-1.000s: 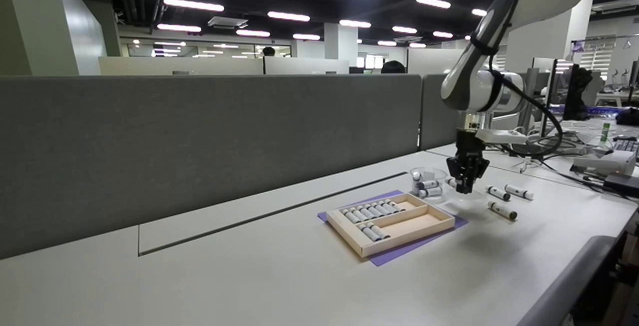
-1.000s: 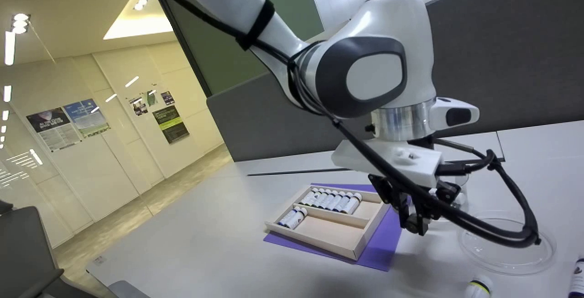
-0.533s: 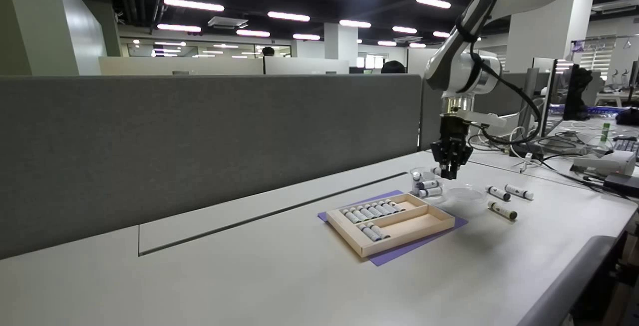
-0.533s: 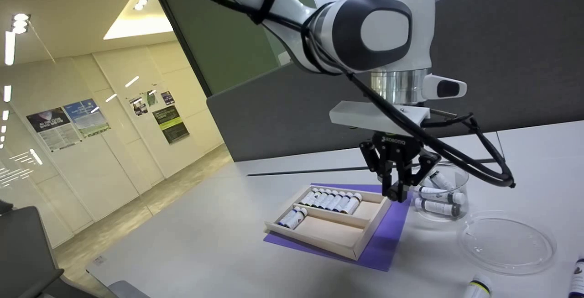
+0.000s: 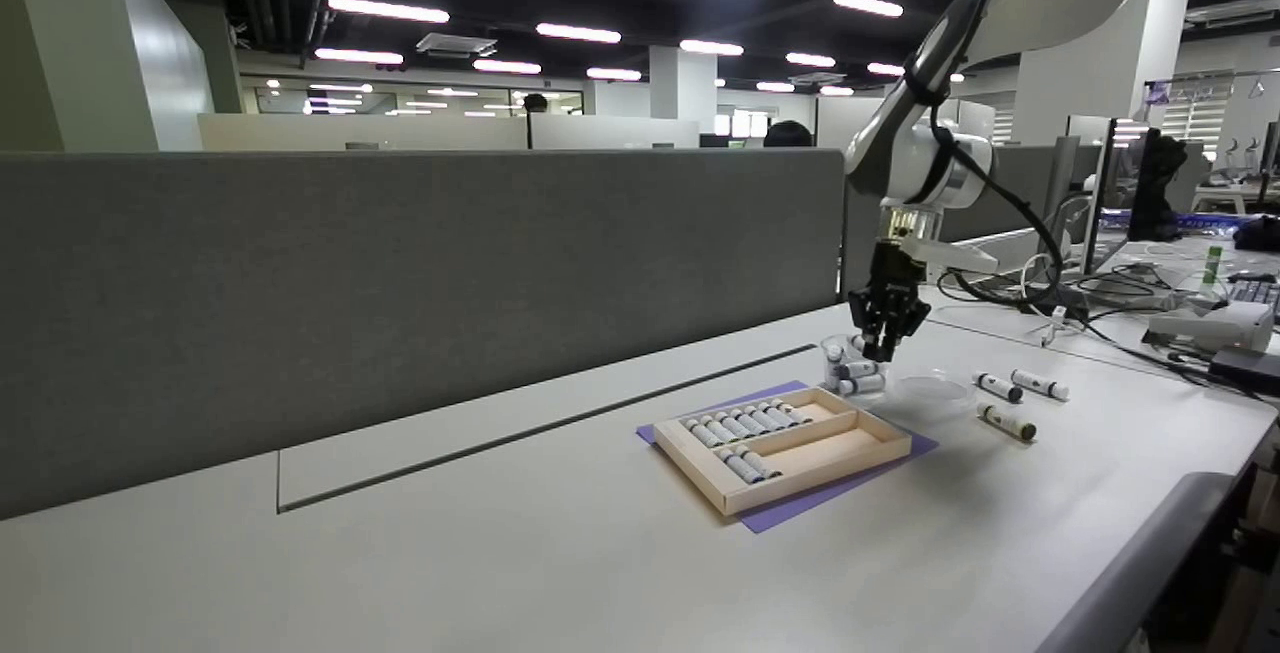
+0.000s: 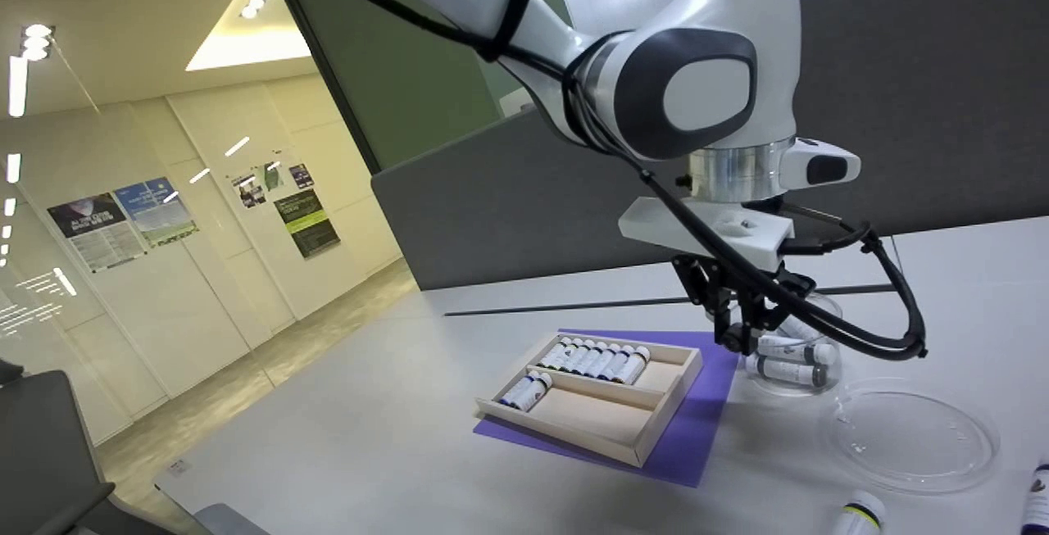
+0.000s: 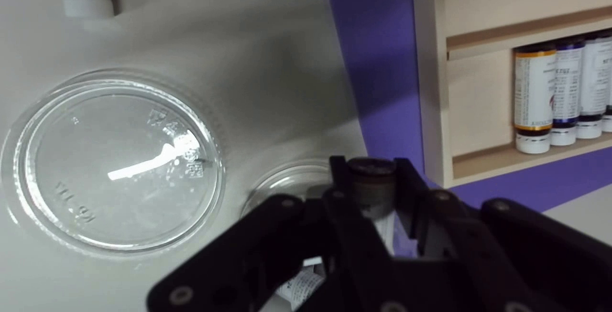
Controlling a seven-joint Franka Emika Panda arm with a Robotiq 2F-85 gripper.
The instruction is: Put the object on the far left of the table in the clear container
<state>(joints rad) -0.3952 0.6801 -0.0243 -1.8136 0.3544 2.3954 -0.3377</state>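
On my feed, the fingers (image 7: 337, 173) of my claw (image 7: 371, 165) are clamping on the held bottle (image 7: 375, 197) from both sides, right by the clear container (image 7: 287, 177). In the wrist view the bottle's dark end is showing between the tips, while the rest is partly hiding behind the claw. In both exterior views the claw is covering part of the container's rim, and I cannot tell whether the held bottle is hanging over the inside or just beside the wall.

Inside the container I am seeing several other bottles (image 6: 788, 371), some of them lying one above another. The container is standing on the white surface (image 5: 400, 573), between a wooden tray (image 6: 590, 416) and a flat clear disc (image 7: 105, 140), with the disc lying just beside it. Past the disc, farther from the container, three loose bottles (image 5: 1005, 423) are lying on their sides. The tray is resting near the container on a purple sheet (image 6: 697, 428); a row of bottles (image 6: 598, 359) is lying in one compartment, and a pair of bottles (image 6: 527, 392) is occupying the other, at the end farther from the container. Behind the container a grey partition (image 5: 420, 283) is rising along the surface.
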